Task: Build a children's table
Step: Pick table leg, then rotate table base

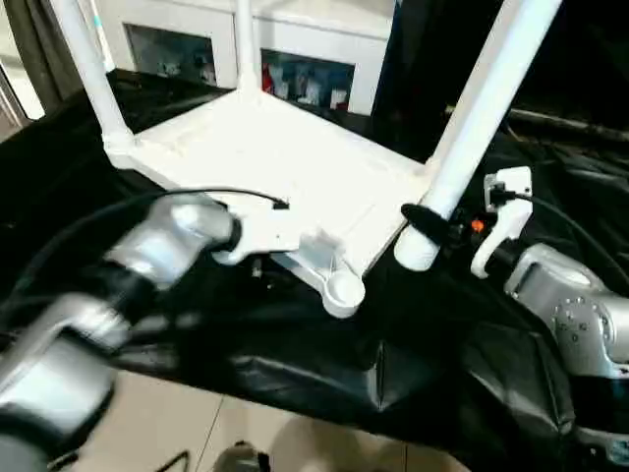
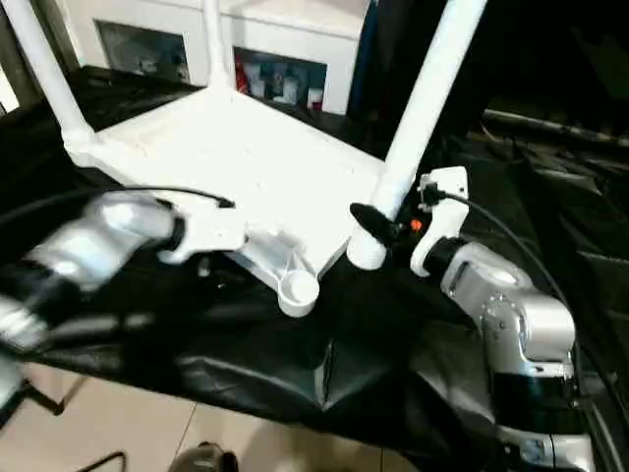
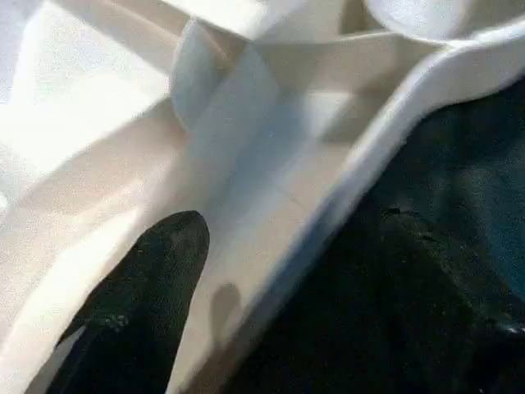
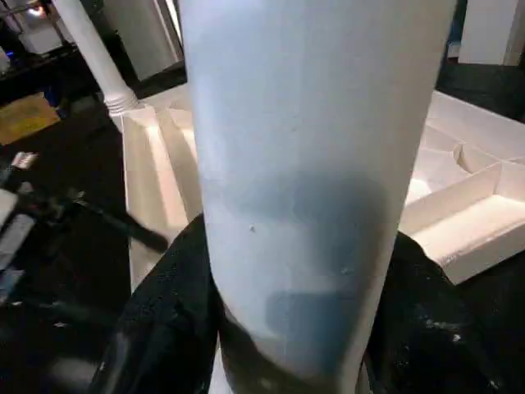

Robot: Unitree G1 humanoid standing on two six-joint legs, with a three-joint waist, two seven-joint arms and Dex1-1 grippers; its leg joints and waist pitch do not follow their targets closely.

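My left gripper [image 1: 257, 236] sat at the near edge of the tabletop [image 1: 265, 157], which lay upside down on the black cloth [image 1: 295, 354] with its ribbed underside facing up. One of my black fingers [image 3: 143, 304] rested against the white inside wall of the rim; those fingers were apart. Just right of that hand, the near corner socket [image 1: 343, 291] stood empty, a round cup hanging over the cloth. Farther back, a leg [image 1: 88, 69] rose from the far left corner, and another leg [image 1: 248, 44] stood at the far corner by the white cabinet [image 1: 246, 59]. Over on the right, my right gripper [image 1: 442, 228] was clamped around the fourth leg [image 1: 477, 118], black fingers [image 4: 172, 320] hugging it on both sides close to its lower end. That leg leaned up and away to the right, its foot held in the air by the tabletop's right corner.
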